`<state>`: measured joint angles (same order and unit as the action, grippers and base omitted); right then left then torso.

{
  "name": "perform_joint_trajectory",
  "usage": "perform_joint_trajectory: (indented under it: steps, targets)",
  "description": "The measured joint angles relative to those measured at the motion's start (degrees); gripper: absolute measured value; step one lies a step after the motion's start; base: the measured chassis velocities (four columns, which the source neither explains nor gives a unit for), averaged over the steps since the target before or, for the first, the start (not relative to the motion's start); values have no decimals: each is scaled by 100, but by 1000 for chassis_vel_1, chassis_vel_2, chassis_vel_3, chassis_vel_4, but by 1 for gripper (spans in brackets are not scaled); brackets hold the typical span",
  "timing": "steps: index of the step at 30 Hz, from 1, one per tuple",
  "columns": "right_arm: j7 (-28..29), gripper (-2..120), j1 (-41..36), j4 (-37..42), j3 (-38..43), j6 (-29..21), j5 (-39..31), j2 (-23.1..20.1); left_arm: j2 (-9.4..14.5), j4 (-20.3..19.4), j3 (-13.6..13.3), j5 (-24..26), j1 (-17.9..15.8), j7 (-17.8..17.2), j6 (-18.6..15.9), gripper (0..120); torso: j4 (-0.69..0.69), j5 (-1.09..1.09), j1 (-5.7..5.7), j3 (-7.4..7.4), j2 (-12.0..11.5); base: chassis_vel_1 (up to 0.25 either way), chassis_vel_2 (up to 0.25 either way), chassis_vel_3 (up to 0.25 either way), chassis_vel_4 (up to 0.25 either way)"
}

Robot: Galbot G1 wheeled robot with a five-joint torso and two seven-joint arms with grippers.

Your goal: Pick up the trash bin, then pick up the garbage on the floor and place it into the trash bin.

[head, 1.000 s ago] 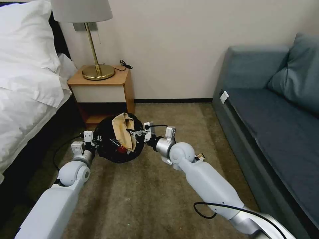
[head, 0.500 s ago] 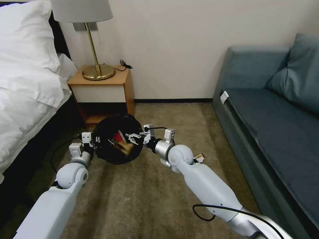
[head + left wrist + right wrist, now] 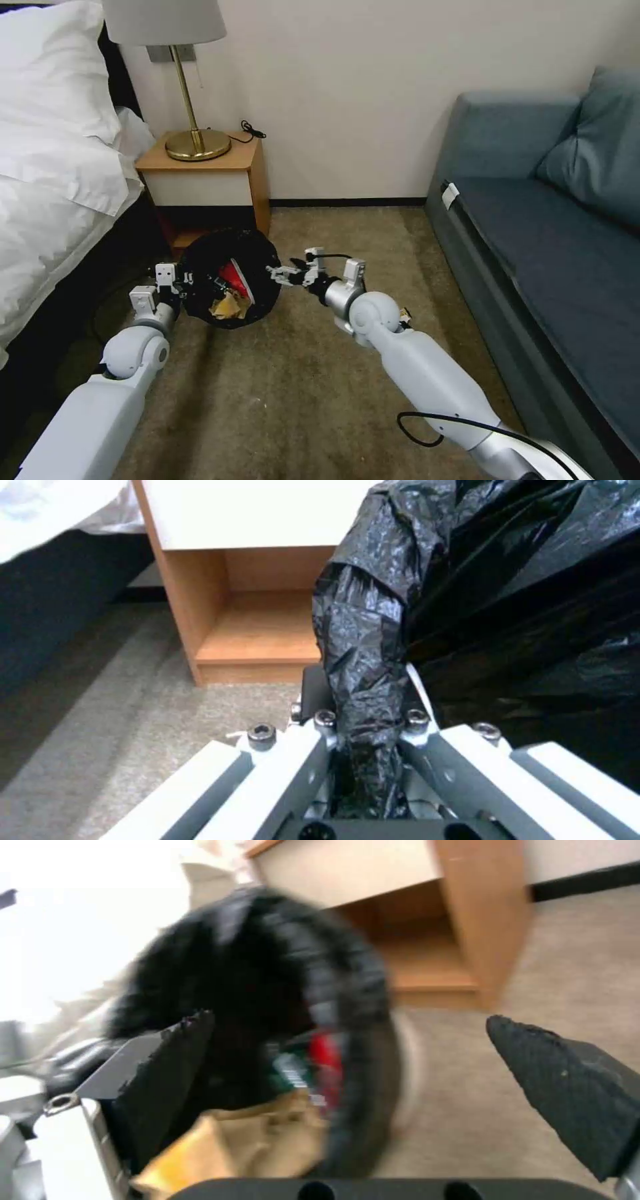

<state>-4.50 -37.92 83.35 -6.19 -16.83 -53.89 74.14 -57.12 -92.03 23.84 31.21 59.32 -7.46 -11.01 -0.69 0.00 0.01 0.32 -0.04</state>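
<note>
The trash bin (image 3: pixel 200 293), lined with a black bag, hangs tilted off the carpet, its mouth turned toward the head camera. My left gripper (image 3: pixel 175 285) is shut on its rim; in the left wrist view the fingers (image 3: pixel 313 740) pinch the black liner (image 3: pixel 363 690). Inside the bin lie a brown paper scrap (image 3: pixel 228 307) and a red-and-white carton (image 3: pixel 237 277). My right gripper (image 3: pixel 275 272) hovers just right of the bin, open and holding nothing. The right wrist view shows its fingers (image 3: pixel 567 1080) spread wide before the bin (image 3: pixel 267 965), with the scrap (image 3: pixel 260 1145) inside. A small litter piece (image 3: pixel 404 313) lies by the right elbow.
A wooden nightstand (image 3: pixel 207 173) with a brass lamp (image 3: pixel 193 143) stands behind the bin. The bed (image 3: pixel 53 200) runs along the left, a blue sofa (image 3: pixel 533 267) along the right. Open carpet (image 3: pixel 287 387) lies between them.
The brown paper scrap left my right gripper and fell into the bin. The right gripper then opened and drew back to the right. The bin shifted slightly left.
</note>
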Motion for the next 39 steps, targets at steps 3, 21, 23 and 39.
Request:
perform_joint_trajectory:
  steps: [3,21,23,39]
  targets:
    - [88,100,-53,-2,122,-12,-66,-79,24,9,15,-5,0,5,6,1,0,1,0,0,0,0,0,0,0]
    - [229,100,-19,-1124,694,75,345,-34,59,122,-20,-21,-80,46,27,1,0,0,0,0,0,0,0,0,0]
    - [310,100,108,-1659,827,112,592,52,123,95,-3,-25,-31,48,30,1,0,0,0,0,0,0,0,0,0]
    - [164,100,-130,-3082,1555,249,2208,341,410,-145,-137,-108,205,-92,-2,1,-1,0,0,0,0,0,0,0,0]
